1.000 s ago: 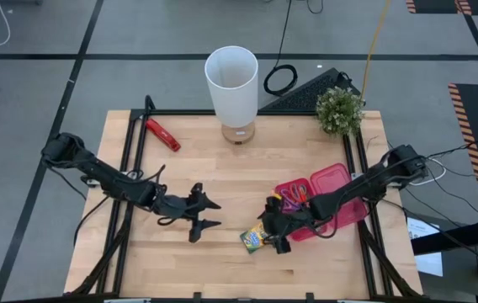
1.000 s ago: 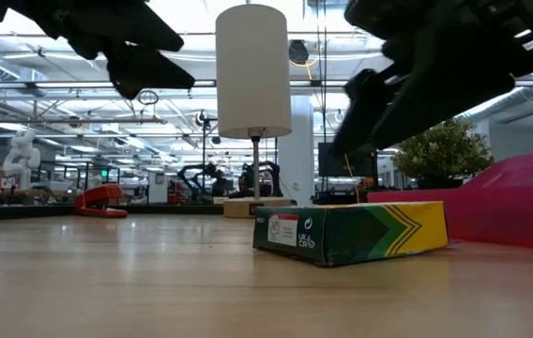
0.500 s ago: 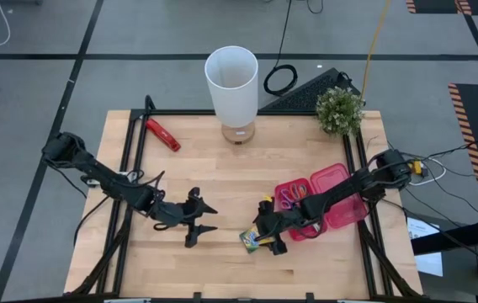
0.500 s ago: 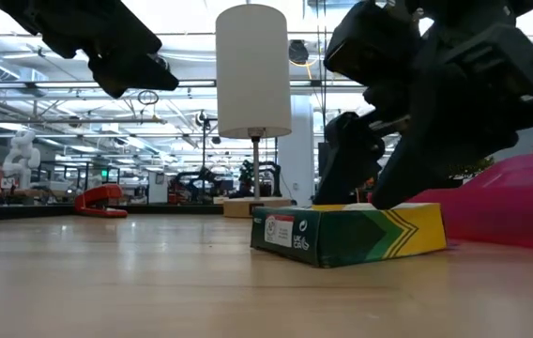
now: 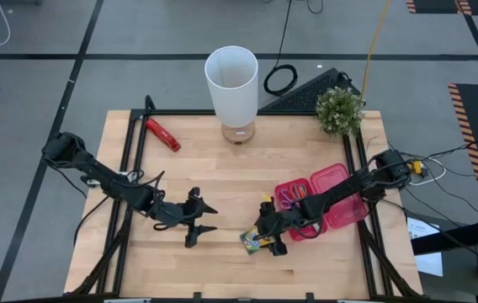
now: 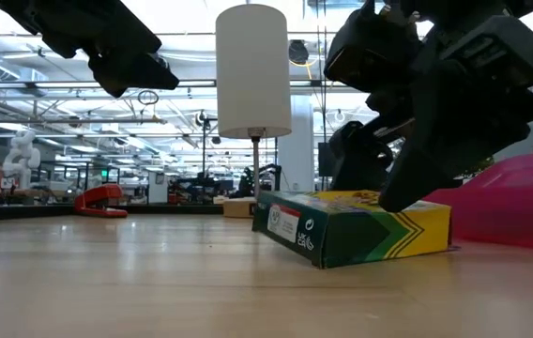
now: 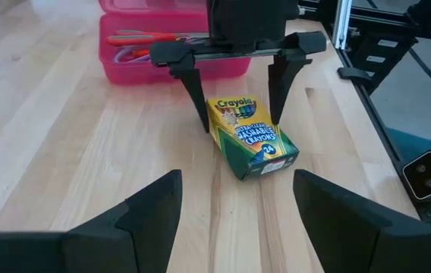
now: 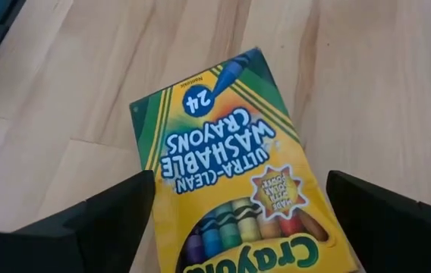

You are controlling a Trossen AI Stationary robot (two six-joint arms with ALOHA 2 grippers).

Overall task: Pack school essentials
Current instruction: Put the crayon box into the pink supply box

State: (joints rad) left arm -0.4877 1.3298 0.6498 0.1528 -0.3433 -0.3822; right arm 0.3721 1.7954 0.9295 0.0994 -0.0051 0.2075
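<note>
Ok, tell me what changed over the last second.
The right gripper came down from above the table and now straddles the crayon box, fingers open on either side. The box has shifted slightly, still flat on the wood. The left gripper drifted a little and hovers open. The pink case, lamp and plant stayed put.

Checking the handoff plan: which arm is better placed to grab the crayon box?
Right. The right gripper already straddles the crayon box, fingers open on either side, beside the pink case. The left gripper hangs open, farther away.
</note>
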